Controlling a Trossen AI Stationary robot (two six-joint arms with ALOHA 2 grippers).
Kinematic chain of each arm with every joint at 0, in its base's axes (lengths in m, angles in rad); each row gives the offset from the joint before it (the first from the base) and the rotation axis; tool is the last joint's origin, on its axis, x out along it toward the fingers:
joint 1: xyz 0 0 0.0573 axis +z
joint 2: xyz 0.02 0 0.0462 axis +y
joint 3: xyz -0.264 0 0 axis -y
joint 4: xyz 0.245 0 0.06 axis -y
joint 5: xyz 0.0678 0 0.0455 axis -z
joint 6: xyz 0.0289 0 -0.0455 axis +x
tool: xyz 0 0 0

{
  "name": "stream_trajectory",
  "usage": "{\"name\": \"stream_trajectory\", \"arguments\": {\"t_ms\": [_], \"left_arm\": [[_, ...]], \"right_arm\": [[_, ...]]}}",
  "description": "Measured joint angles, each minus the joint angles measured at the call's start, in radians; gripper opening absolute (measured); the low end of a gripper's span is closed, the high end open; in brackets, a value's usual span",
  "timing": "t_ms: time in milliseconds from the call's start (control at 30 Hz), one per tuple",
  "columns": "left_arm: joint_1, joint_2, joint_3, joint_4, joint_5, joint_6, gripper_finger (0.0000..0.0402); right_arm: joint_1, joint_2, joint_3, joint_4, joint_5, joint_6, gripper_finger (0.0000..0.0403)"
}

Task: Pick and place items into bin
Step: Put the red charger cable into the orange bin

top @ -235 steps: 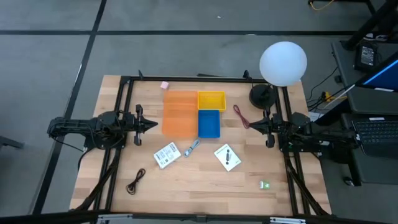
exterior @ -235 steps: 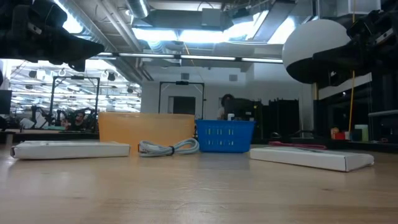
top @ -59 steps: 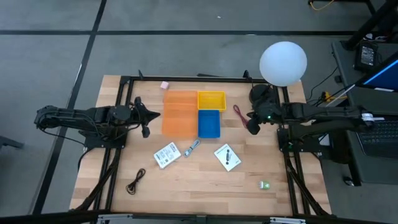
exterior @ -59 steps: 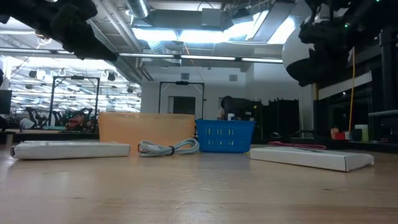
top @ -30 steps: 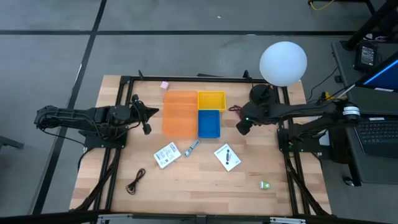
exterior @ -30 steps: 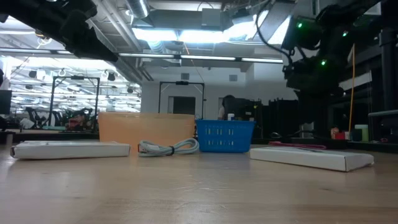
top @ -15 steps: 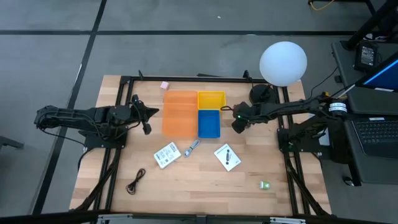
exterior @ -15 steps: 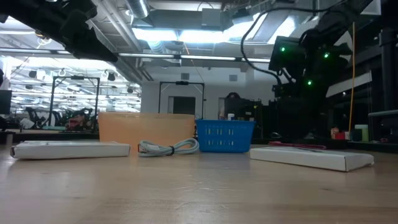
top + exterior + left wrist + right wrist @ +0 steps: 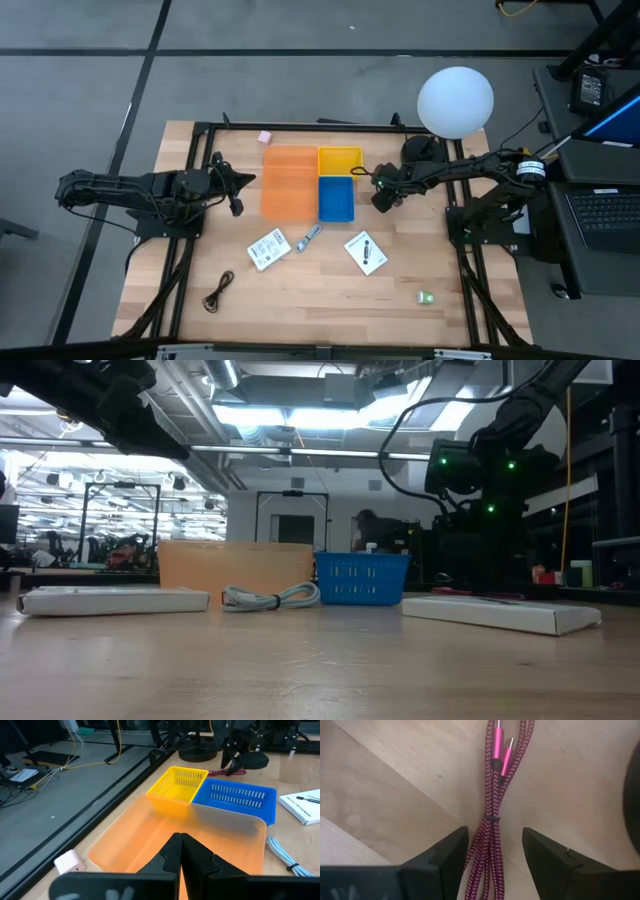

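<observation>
On the left of the tabletop [image 9: 300, 290], the left end effector [image 9: 245, 179] hangs beside the orange bin [image 9: 289, 182], its fingers [image 9: 197, 857] pressed together and pointing over that bin's near edge. A thin black cable [image 9: 218, 291] lies near the front left corner, and a tiny pink piece [image 9: 265, 137] sits behind the orange bin. One white card [image 9: 267, 249] and a silver-blue cable [image 9: 309, 236] lie in front of the bins. The yellow bin [image 9: 340, 160] and blue bin [image 9: 336, 199] stand to the right of the orange one, with the second white card [image 9: 366, 252] in front of them. The right end effector [image 9: 381, 197] sits just right of the blue bin, half open, its fingers [image 9: 442, 857] straddling the thin red cable [image 9: 492, 837], which lies flat on the wood. A tiny green piece [image 9: 426, 297] rests near the front right.
</observation>
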Motion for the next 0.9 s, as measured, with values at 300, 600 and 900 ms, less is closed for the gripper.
{"name": "stream_trajectory", "arguments": {"t_ms": [300,600,900], "left_arm": [[0.0,0.0,0.0,-0.003,0.001,0.003,0.0004],[0.0,0.0,0.0,-0.003,0.001,0.003,0.0004],[0.0,0.0,0.0,-0.003,0.002,0.003,0.0004]], "right_arm": [[-0.002,-0.006,-0.002,-0.001,-0.048,0.008,0.0119],[-0.002,-0.014,-0.001,-0.014,-0.074,0.005,0.0009],[0.001,-0.133,-0.008,-0.071,-0.094,-0.033,0.0002]]}}
